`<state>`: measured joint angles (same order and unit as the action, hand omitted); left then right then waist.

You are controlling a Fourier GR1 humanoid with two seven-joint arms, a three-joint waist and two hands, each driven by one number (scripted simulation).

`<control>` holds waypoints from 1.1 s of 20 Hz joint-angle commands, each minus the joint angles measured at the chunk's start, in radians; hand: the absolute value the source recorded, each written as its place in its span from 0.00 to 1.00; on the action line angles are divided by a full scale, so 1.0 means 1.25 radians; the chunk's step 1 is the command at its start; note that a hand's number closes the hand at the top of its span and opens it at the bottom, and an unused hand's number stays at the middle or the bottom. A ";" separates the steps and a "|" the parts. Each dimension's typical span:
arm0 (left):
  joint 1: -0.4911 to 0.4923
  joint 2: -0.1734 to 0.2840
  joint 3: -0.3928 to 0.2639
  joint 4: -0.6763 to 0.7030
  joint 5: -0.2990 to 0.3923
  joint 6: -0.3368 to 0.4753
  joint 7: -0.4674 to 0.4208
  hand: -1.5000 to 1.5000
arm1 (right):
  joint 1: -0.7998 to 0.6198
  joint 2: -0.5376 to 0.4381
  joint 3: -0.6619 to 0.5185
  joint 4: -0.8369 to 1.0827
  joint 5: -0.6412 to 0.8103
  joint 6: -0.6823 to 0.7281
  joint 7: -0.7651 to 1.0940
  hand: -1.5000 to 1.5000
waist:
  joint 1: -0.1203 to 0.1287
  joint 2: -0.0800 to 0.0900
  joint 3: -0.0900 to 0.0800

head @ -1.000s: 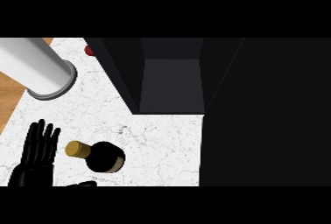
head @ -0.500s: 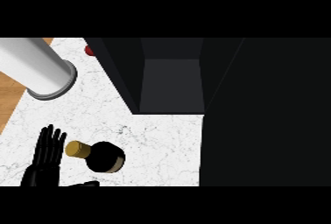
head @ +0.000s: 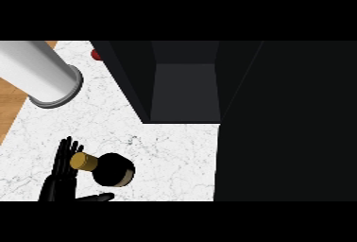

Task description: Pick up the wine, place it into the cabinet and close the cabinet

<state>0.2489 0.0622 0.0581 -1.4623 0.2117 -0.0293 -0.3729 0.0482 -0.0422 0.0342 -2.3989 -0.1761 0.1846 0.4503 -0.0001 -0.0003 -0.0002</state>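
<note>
my left hand (head: 61,176) sits at the near left of the marble counter (head: 174,156), fingers straight and spread, holding nothing, its fingertips just behind the gold cap of the one wine bottle (head: 111,169). seen from above, the bottle stands just right of that hand, its long axis roughly upright. the one cabinet (head: 187,85) stands open, far and to the right; my right hand is not in view.

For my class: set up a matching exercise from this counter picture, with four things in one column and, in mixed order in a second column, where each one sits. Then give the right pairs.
Things:
1. wine bottle
2. left hand
3. grey cylinder
4. cabinet

Places:
A. top left, standing near the counter's edge
B. lower left, fingers straight, beside the gold cap
C. top centre, open, dark inside
D. lower left on the white marble counter, gold cap pointing left

Pairs: 1-D, 2-B, 3-A, 4-C
</note>
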 commanded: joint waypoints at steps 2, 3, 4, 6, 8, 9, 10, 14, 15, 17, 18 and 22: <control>-0.040 -0.035 -0.007 0.134 -0.041 0.006 -0.096 0.00 | 0.014 0.016 0.030 0.035 0.042 0.009 -0.046 0.00 | -0.001 0.000 0.000; -0.014 -0.008 0.008 0.108 -0.019 -0.029 -0.083 0.00 | 0.020 0.008 0.010 -0.010 0.008 0.003 -0.014 0.00 | 0.000 0.000 0.000; -0.023 -0.008 0.006 0.121 -0.026 -0.028 -0.088 0.00 | -0.012 -0.008 -0.018 0.000 -0.023 0.008 0.001 0.00 | 0.000 0.000 0.000; -0.092 0.010 0.040 0.175 -0.009 -0.028 -0.068 0.00 | -0.011 0.001 -0.012 0.045 0.009 0.009 -0.038 0.00 | 0.000 0.000 0.000; -0.103 -0.026 0.009 0.187 -0.034 0.000 -0.078 0.00 | 0.003 -0.007 -0.002 -0.037 -0.001 0.002 0.016 0.00 | -0.001 0.000 0.000; -0.099 -0.037 0.013 0.280 -0.038 -0.023 -0.152 0.00 | 0.004 -0.046 -0.093 -0.054 -0.097 0.020 0.036 0.00 | -0.005 0.000 0.000; -0.076 -0.019 0.025 0.251 -0.024 -0.041 -0.154 0.00 | 0.047 -0.006 -0.032 0.012 -0.020 0.046 -0.062 0.00 | -0.001 0.000 0.000; -0.122 -0.023 0.035 0.355 -0.041 -0.041 -0.222 0.00 | 0.023 0.002 -0.004 0.006 0.009 0.023 -0.035 0.00 | -0.001 0.000 0.000; -0.093 0.005 0.045 0.282 -0.006 -0.072 -0.160 0.00 | -0.041 0.013 0.014 0.018 0.021 -0.023 0.019 0.00 | 0.002 0.000 0.000; -0.122 -0.026 0.042 0.325 -0.016 -0.037 -0.187 0.00 | 0.063 -0.009 -0.031 0.002 -0.038 0.057 -0.062 0.00 | -0.001 0.000 0.000; -0.179 -0.020 0.065 0.386 -0.008 -0.034 -0.194 0.00 | 0.047 0.021 0.030 -0.005 0.026 0.022 -0.050 0.00 | -0.002 0.000 0.000; -0.202 -0.018 0.079 0.488 0.032 -0.107 -0.274 0.00 | 0.034 -0.015 -0.034 -0.013 -0.033 0.036 -0.017 0.00 | -0.003 0.001 0.000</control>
<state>0.0607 0.0378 0.1208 -0.9854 0.2237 -0.1123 -0.6357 0.1162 -0.0368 0.0320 -2.4034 -0.1664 0.2274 0.3874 -0.0024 -0.0003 -0.0001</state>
